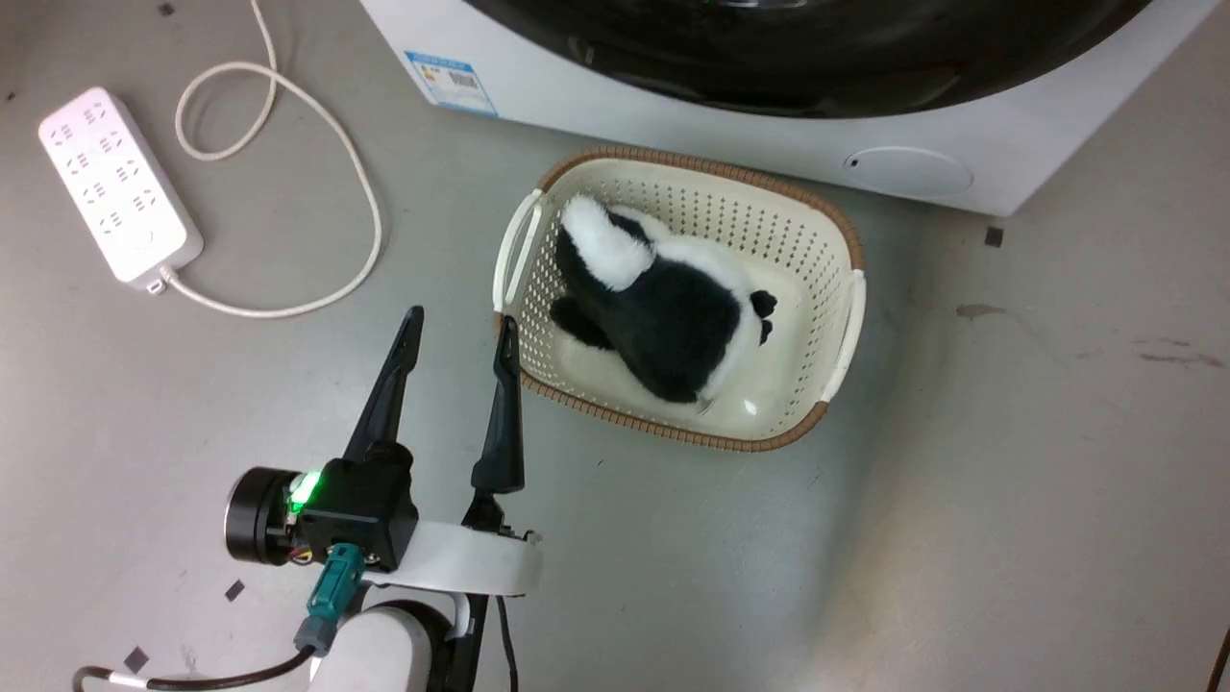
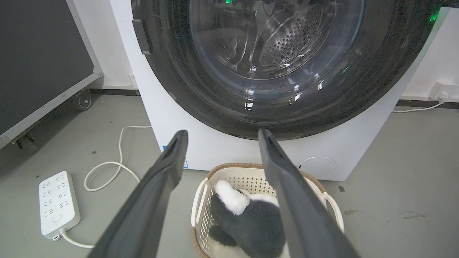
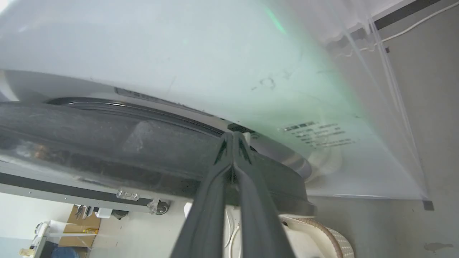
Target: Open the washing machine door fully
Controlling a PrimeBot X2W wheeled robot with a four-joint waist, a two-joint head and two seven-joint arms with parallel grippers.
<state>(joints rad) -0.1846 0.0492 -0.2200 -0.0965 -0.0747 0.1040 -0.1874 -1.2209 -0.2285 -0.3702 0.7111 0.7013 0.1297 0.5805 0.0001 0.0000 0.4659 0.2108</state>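
The large round washing machine door (image 2: pixel 200 89), with its wide glossy black rim and bulging clear glass centre, covers most of the white machine's front and, in the left wrist view, looks to lie flat against it; the perforated steel drum shows through the glass. In the right wrist view the right end effector (image 3: pixel 233 138) has its two dark fingers pressed together, tips at the seam where the door's rim meets the white front. Low on the front sit a small round white flap (image 1: pixel 908 173) and a blue-and-white label (image 1: pixel 452 82). On the grey floor directly before the machine, below the door, stands a cream perforated plastic basket (image 1: pixel 836 240) with a brown woven rim, holding a black-and-white plush toy (image 1: pixel 663 308). The left end effector (image 1: pixel 459 322) hangs with fingers spread wide and holding nothing, just beside the basket's left end. Farther left lie a white power strip (image 1: pixel 115 183) and its looped white cable (image 1: pixel 370 211).
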